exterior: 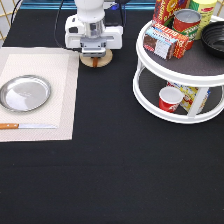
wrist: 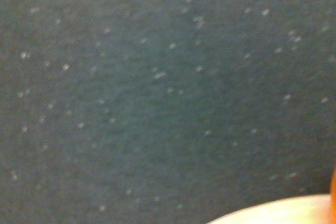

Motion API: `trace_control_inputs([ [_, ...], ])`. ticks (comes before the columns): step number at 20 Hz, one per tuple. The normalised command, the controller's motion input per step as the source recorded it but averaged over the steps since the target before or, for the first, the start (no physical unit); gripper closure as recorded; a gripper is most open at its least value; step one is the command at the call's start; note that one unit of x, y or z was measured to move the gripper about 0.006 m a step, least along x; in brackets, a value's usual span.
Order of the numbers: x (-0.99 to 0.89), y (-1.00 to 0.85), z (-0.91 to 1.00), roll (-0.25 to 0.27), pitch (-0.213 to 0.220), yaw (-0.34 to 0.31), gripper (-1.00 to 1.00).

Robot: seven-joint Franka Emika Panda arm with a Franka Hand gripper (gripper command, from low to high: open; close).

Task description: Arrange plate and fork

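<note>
The silver plate (exterior: 25,92) lies on the beige placemat (exterior: 60,75) at the exterior view's left. The fork does not show in either view. My gripper (exterior: 93,50) hangs at the exterior view's top middle, low over a small round wooden disc (exterior: 95,61) on the black cloth, far to the right of the plate. The hand hides what lies under it. The wrist view shows black cloth, a pale curved edge of the disc (wrist: 285,212) and an orange sliver (wrist: 333,186) that I cannot identify.
A wooden-handled knife (exterior: 27,126) lies on the placemat below the plate. A white two-tier turntable rack (exterior: 175,67) at the right holds boxes, a can (exterior: 186,22), a black bowl (exterior: 214,37) and a red cup (exterior: 168,98).
</note>
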Motion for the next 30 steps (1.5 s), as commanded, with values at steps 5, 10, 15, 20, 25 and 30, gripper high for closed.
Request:
trace_control_inputs([
  [5,0.06,-0.62,0.9,0.047,-0.087,-0.091,1.0],
  [10,0.09,-0.6,0.59,0.047,-0.085,-0.099,1.0],
  [15,0.01,-0.55,0.18,0.026,-0.044,-0.129,1.0],
  [20,0.0,-0.32,0.02,0.021,-0.047,-0.223,1.0],
  [25,-0.05,-0.02,-0.04,0.037,-0.06,-0.34,1.0],
  [30,0.0,-0.12,-0.16,0.016,-0.124,-0.296,1.0],
])
